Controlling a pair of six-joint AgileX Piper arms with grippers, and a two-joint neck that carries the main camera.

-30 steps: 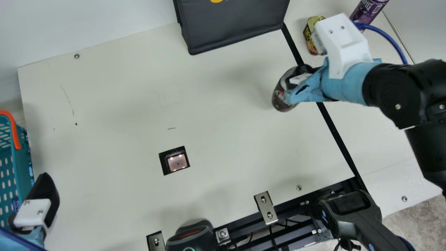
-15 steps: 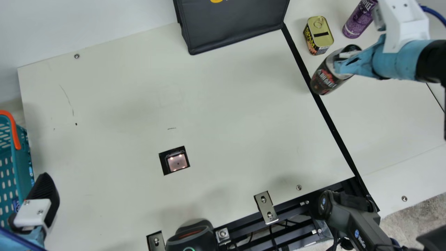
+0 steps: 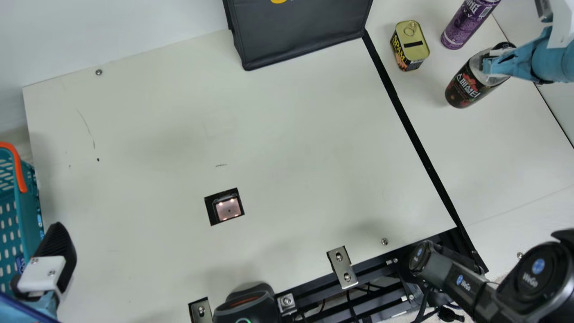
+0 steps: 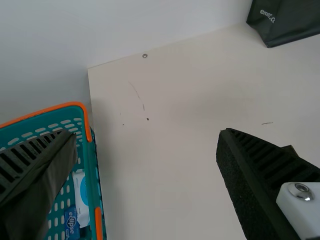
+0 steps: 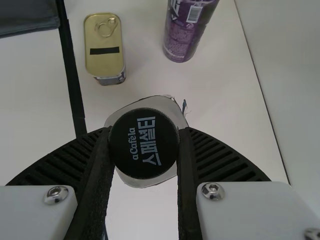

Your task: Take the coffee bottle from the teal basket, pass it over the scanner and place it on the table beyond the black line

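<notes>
Coffee bottle [image 3: 468,87]: a second ago it overlaps the black line [image 3: 421,148]; now we see it carried wholly past, near the yellow-topped tin [image 3: 410,45] and the purple can [image 3: 466,24].
Black line: crossed, so we judge the carrying nearly done, with setting down and letting go left to us; we cannot tell whether the base touches the table [image 3: 506,148].
Right gripper [image 5: 145,142]: grasping the bottle near its top; we would want it steady before release, lest it tip.
Left gripper [image 4: 147,134]: spread wide, holding nothing, beside the teal basket [image 4: 93,170].
Black cap [image 5: 144,143]: our right wrist view looks down on it between the ribbed fingers, while our main view gives the bottle's labelled side.
Scanner window [image 3: 228,209]: in the main view, well apart from our bottle.
</notes>
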